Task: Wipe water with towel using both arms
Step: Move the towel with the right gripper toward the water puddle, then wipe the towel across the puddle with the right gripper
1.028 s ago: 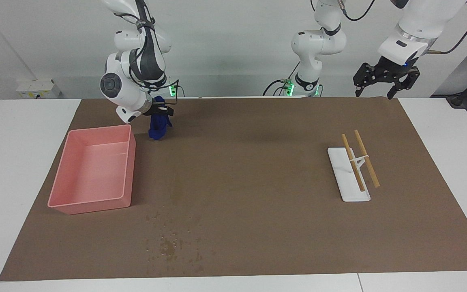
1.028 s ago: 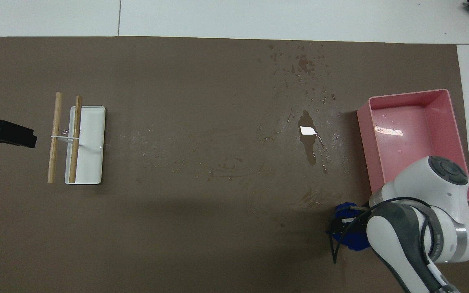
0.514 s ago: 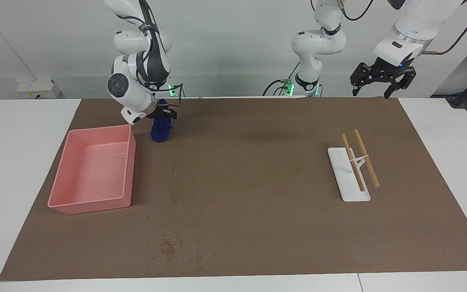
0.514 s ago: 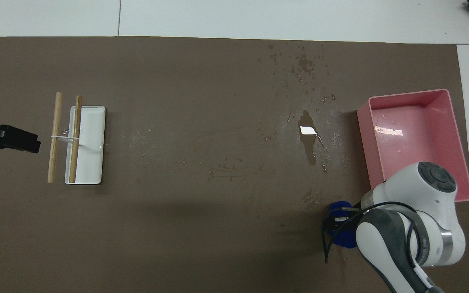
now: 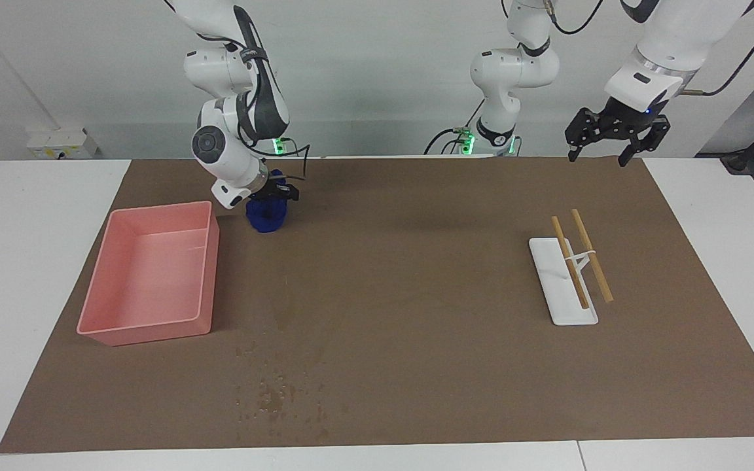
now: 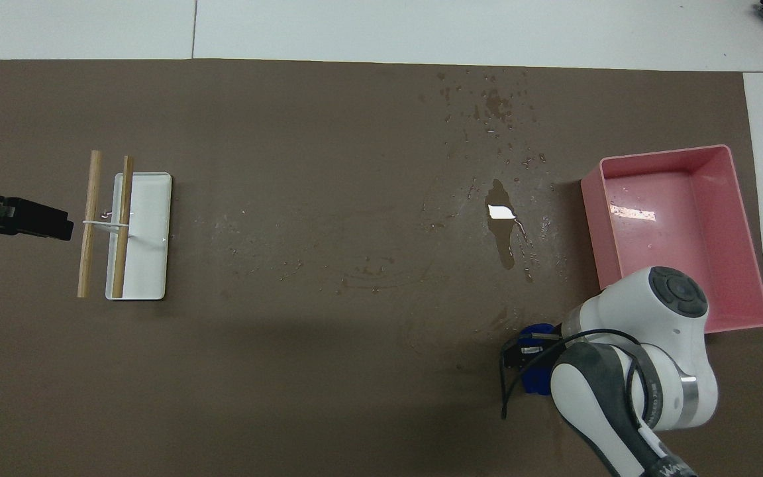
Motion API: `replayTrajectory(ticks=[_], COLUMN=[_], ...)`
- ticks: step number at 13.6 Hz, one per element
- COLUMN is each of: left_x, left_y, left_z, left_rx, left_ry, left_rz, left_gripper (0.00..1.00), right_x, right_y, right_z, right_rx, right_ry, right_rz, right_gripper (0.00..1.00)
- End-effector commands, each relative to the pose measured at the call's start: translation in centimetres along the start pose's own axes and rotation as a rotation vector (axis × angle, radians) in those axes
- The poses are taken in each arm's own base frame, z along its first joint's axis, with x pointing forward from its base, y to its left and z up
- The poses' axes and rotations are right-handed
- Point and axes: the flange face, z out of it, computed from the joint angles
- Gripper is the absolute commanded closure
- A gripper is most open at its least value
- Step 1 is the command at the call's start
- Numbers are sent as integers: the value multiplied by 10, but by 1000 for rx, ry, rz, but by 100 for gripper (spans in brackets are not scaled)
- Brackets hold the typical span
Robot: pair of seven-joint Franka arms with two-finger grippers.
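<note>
The towel (image 5: pixel 266 213) is pinched in the closed right pincer (image 5: pixel 273 194), upper left of the facing frame, bunched and hanging to the brown mat (image 5: pixel 416 275). A bunched wad could smear the water (image 5: pixel 275 396), low in that frame, well apart, rather than soak it. The left pincer (image 5: pixel 614 137) is held wide, empty, waiting at upper right.

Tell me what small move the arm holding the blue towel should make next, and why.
Probably carry it away from the robots toward the puddle. The right gripper is shut on the towel, which hangs beside the pink tray, while the water remains unwiped. The left gripper waits, open.
</note>
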Motion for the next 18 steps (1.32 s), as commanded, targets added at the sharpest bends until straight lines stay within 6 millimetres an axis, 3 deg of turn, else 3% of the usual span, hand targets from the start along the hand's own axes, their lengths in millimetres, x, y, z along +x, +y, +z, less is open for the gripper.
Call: replayTrajectory(ticks=[1, 3, 5, 9, 12, 16, 18], left_x=[-11, -11, -11, -11, -11, -11, -11], left_y=[0, 1, 1, 1, 1, 1, 0], left_z=[2, 2, 2, 2, 2, 2, 2], left_rx=[-13, -13, -13, -13, -13, -13, -13], left_ry=[1, 0, 0, 0, 0, 0, 0], left_rz=[0, 0, 0, 0, 0, 0, -1], left_gripper=[0, 0, 0, 0, 0, 0, 0], right_x=[11, 27, 60, 109, 142, 211, 228], right_y=[-8, -14, -22, -50, -59, -64, -68], right_z=[-3, -11, -9, -26, -32, -37, -49], right_rx=[22, 33, 44, 57, 71, 76, 2], right_ry=[91, 158, 196, 276, 302, 340, 370], right_rz=[-3, -12, -16, -75, -95, -174, -238], right_gripper=[100, 100, 100, 100, 100, 100, 100])
